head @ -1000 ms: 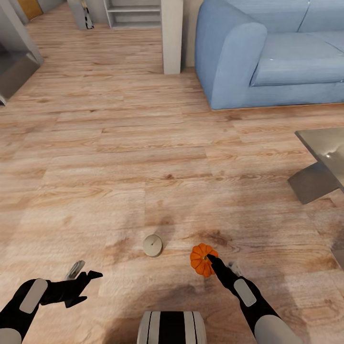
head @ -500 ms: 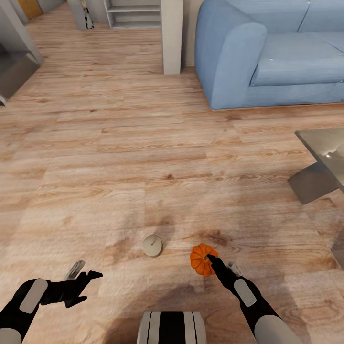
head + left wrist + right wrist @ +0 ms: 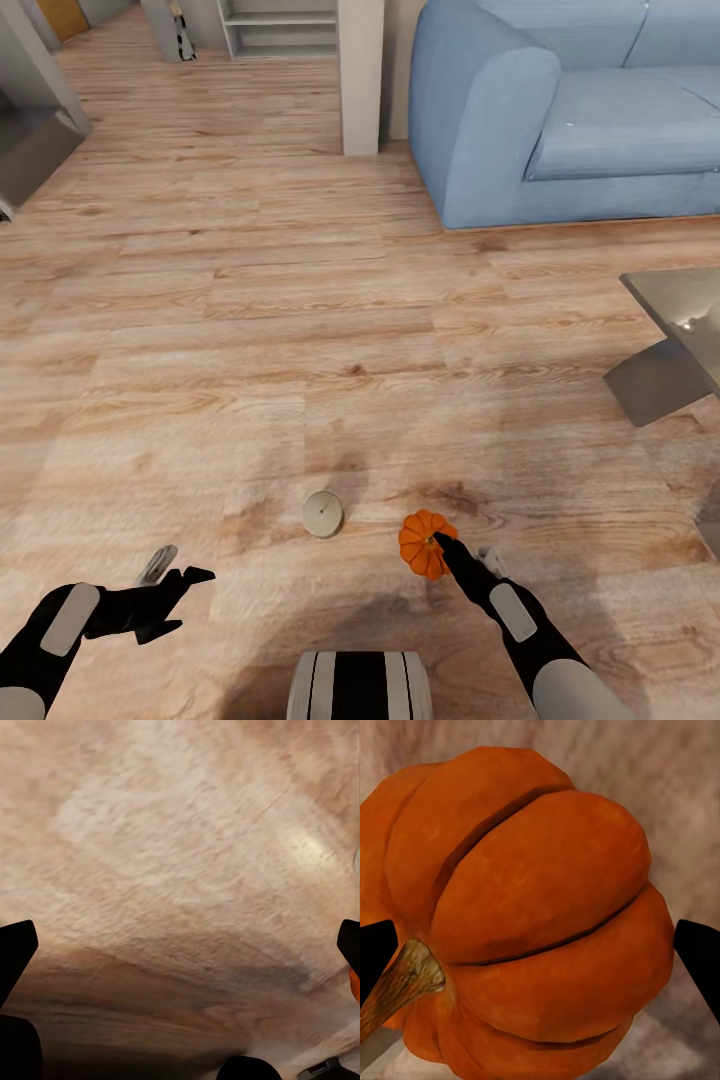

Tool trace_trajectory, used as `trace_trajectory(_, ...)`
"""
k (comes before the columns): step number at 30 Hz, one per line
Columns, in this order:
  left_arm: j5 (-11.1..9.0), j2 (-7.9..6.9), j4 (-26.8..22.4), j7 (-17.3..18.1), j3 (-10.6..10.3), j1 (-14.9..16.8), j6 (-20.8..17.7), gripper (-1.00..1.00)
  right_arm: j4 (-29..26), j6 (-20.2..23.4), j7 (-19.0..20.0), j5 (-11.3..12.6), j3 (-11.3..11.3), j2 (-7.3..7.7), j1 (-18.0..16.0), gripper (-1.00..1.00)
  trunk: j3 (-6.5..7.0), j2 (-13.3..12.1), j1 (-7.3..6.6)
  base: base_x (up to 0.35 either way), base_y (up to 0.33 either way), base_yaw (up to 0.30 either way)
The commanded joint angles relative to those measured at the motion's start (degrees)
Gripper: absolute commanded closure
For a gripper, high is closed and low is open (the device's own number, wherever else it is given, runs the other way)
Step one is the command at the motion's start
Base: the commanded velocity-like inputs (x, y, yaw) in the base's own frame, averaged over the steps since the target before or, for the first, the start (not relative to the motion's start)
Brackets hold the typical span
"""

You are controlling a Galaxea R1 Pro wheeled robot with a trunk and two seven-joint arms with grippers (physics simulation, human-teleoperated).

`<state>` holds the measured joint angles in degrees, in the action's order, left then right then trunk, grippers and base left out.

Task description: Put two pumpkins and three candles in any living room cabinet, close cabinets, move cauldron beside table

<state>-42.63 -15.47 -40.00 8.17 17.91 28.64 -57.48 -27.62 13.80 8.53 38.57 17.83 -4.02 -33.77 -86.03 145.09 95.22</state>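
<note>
Wood floor (image 3: 300, 330), living room: one pumpkin (image 3: 424, 542) and one candle (image 3: 322, 514) are logged near each other, apart. Right end effector (image 3: 440, 545) is closed on the pumpkin (stem visible). Left end effector (image 3: 175, 580) is open, empty.

Candle (image 3: 323, 514) left of pumpkin (image 3: 424, 542), both on floor (image 3: 260, 330)

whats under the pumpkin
The pumpkin sits low over the wooden floor, between the right jaws. Bare planks surround it; the spot directly beneath is covered, so contact can't be confirmed.
</note>
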Motion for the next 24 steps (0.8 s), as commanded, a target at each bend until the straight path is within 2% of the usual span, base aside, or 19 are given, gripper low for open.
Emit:
trace_trajectory(1,0.01,0.0,0.01,0.0,0.0,0.01,0.0,-1.0,1.17,-0.01,-0.09,-0.25,-0.14,-0.02,0.02,1.0,0.0,0.0,0.01,0.0,0.012,0.0)
trace_trajectory(12,0.01,0.0,0.01,0.0,0.02,0.01,-0.06,-1.0,1.17,-0.02,-0.02,-0.19,-0.08,-0.02,0.02,1.0,0.0,0.0,0.01,0.0,0.001,0.0)
trace_trajectory(24,-0.03,-0.08,0.01,0.0,0.09,0.01,-0.68,-1.0,1.08,0.41,0.0,-0.2,-0.45,-0.02,0.02,1.0,2.65,-0.17,-0.3,0.0,0.0,0.0)
